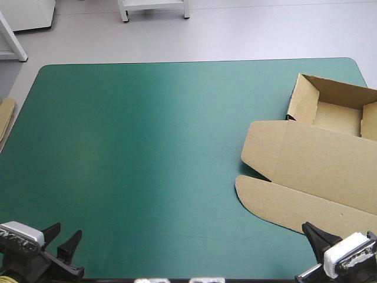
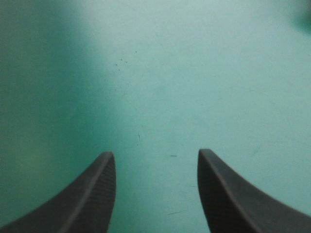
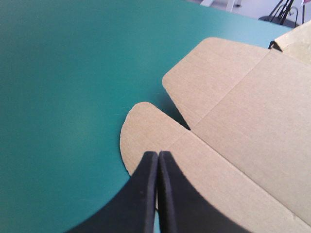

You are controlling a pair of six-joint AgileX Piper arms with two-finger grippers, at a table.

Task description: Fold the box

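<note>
Far to the left of the box [image 1: 318,159], a strip of spare board [image 1: 6,118] pokes in at the edge of the counter [image 1: 147,135]; I count it as no part of this job. My left gripper [image 1: 68,230] is also well to the left of the box, by the near edge. It hangs over bare teal-green cover [image 2: 155,73], its 2 fingers standing apart with nothing between them.

The box lies at the right end of the counter and runs out of my overhead view on that side. Its far part is already a tray [image 1: 336,115]: the left wall and the far wall stand upright, and a piece of the right wall shows. On the near side of the tray the lid [image 1: 330,156] lies flat. Its side flap [image 1: 262,144] is a little off the cover, and the rounded flap [image 1: 265,200] at its near end is flat on the cover too.

My right gripper [image 3: 158,153] is at the box's near edge. Its fingers are pressed together into 1 point over the rounded flap, and I see no board between them. Whether the tip touches the flap I cannot tell.

I judge the wall-raising done. Only the lid and its 2 visible flaps are unfolded, so little is left.
</note>
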